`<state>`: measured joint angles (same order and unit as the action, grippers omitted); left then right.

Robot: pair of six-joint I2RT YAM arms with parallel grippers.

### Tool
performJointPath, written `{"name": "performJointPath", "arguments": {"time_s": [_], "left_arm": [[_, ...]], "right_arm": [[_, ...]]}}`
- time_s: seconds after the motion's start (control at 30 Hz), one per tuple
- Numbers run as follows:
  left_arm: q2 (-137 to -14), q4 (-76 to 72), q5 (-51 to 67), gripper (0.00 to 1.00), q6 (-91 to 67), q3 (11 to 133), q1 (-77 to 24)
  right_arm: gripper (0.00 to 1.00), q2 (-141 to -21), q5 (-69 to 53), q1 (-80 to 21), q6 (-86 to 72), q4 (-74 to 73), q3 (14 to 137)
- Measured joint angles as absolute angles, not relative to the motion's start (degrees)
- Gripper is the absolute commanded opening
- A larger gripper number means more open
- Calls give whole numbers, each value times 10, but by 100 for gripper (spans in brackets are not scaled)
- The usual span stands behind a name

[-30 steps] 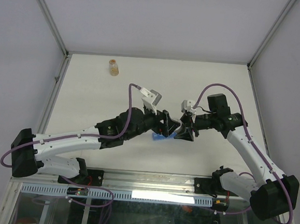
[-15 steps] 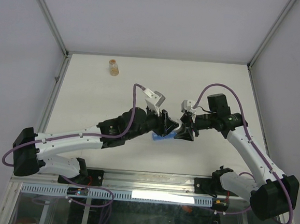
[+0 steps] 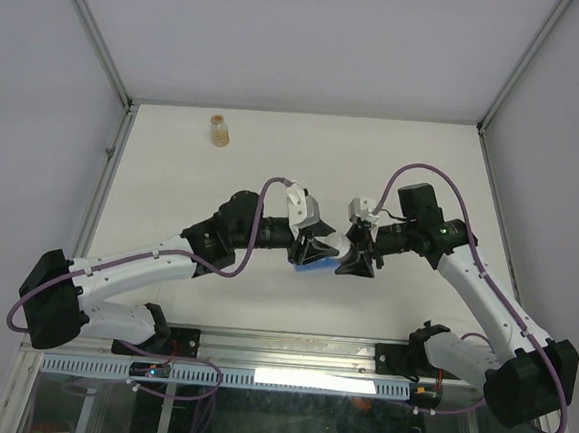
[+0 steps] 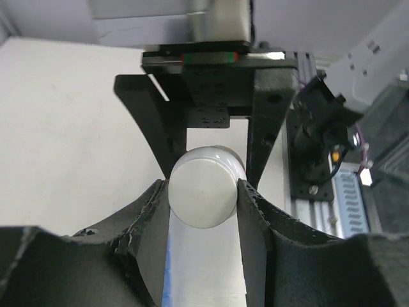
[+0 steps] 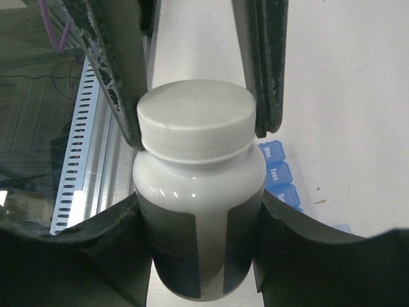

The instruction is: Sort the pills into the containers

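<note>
I have the white pill bottle held off the table between both arms. The right gripper is closed round its dark-labelled body. The left gripper is clamped tight on the white screw cap.

The bottle looks like rigid, smooth plastic and probably light, so the body could spin in the right fingers when I twist. The cap's ribbed skirt is the surest place to grip. No pills are visible; I take them to be inside.

The containers, a translucent-blue pill organiser, lie on the table just below and beside the bottle. I judge the strip thin, light and easy to push around. It would be best pinned down by its ends or taken across its narrow width.

Its lids read "Mon" and "Tues", and I can't make out the next one. I can read nothing on the bottle's label. A small amber bottle stands well apart at the far left.
</note>
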<state>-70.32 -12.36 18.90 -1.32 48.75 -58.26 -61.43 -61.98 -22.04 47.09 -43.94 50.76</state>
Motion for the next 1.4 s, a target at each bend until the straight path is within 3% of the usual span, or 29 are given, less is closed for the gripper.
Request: {"name": "performJointPath", "arguments": {"time_s": [0.07,0.2,0.3,0.5,0.7,0.83,1.17,1.4], "left_arm": [[-708,-133,256,33,52,488,-565],[-732,-148,339,78,120,498,-540],[-748,-173,363,98,130,495,-541],[-708,-289,310,99,68,413,-543],[-616,-316,222,99,-54,374,-543],[-590,-313,175,79,-184,374,-543],[-644,-86,-49,75,-281,482,-664],[-680,-29,-103,64,-280,528,-668]], "right_arm": [[0,-612,-624,-223,476,-440,508],[0,-609,-619,-220,479,-442,508],[0,-609,-616,-215,474,-434,508],[0,-609,-615,-211,467,-427,508],[0,-609,-615,-211,466,-427,508],[0,-609,-615,-211,466,-427,508],[0,-609,-611,-211,466,-427,508],[0,-609,-609,-211,466,-424,508]]}}
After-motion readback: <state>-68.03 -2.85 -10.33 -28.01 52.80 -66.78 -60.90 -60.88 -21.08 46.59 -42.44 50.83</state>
